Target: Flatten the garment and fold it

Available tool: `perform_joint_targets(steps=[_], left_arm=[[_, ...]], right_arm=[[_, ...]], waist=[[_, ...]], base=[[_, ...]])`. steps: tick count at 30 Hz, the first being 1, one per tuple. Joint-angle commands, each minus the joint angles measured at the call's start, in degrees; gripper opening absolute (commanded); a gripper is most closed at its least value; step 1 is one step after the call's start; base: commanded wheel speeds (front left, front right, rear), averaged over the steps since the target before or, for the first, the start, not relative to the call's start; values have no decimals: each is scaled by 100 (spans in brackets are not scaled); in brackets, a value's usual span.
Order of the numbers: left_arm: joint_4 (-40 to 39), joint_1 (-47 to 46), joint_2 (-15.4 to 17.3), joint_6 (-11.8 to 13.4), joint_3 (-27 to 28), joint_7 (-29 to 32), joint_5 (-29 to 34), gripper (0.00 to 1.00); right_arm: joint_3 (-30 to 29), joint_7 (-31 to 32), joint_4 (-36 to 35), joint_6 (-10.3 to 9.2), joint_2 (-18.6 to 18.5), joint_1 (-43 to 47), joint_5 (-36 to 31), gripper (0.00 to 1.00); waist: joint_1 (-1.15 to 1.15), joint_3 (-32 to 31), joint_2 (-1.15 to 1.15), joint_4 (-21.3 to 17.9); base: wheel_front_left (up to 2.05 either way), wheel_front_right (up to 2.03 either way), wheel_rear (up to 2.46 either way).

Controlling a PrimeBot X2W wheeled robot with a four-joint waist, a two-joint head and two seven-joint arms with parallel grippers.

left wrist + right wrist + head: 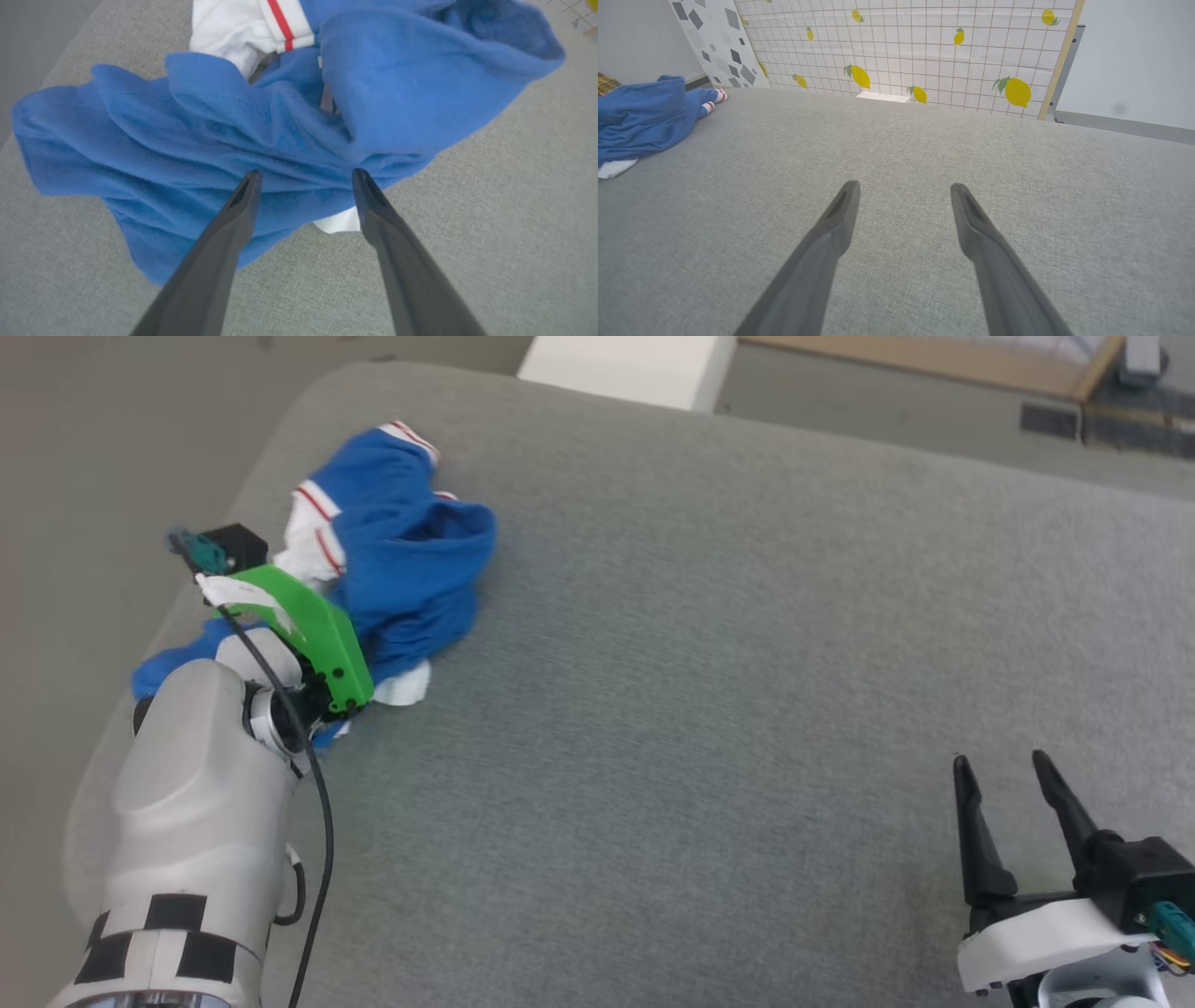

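The garment (411, 560) is a bright blue T-shirt with white, red-striped trim, lying crumpled at the far left of the grey cushion (709, 691). In the left wrist view the garment (210, 140) bunches in folds right under my left gripper (306, 179), which is open, its two fingertips resting over the blue cloth with nothing pinched. In the head view the green wrist mount (313, 625) hides that gripper's fingers. My right gripper (1004, 770) stands open at the lower right, far from the garment (640, 119), above bare cushion.
The cushion's left edge (187, 607) drops off just beside the garment. A white box (630, 369) sits beyond the far edge. A lemon-print gridded wall panel (924, 51) stands behind the cushion in the right wrist view.
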Motion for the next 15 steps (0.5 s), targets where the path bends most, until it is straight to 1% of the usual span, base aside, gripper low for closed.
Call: perform_joint_targets(steps=[1,3,5,8,11,12,13,15], left_arm=[[108,-94,40,54,-69,123,76,100],[247,-102,33,110,-165,293,142,100],[374,-82,-16,90,-232,472,140,100],[529,-14,-131,-23,-316,665,93,100],[601,55,-278,-141,-316,621,-17,100],[599,67,-300,-164,-314,527,-33,63],[589,72,-319,-181,-293,429,-62,0],[547,62,-333,-221,-246,155,-109,0]], right_arm=[[-20,25,-93,-8,2,31,-50,100],[-47,61,-180,-8,2,36,-62,100],[-68,84,-249,-8,2,30,-71,100],[-89,106,-303,-8,2,17,-73,100],[-85,123,-319,-8,2,-14,-48,100],[-64,125,-320,-8,2,-28,-43,100],[-52,127,-319,-8,2,-38,-41,100],[-38,125,-306,-8,2,-58,-29,100]], waist=[[-1,371,0,-327],[-1,450,0,-349],[-1,525,0,-352],[-1,599,0,-324],[-1,648,0,-262],[-1,657,0,-242],[-1,659,0,-225],[-1,641,0,-180]], base=[[0,0,0],[0,0,0],[0,0,0],[0,0,0],[0,0,0],[0,0,0],[0,0,0],[0,0,0]])
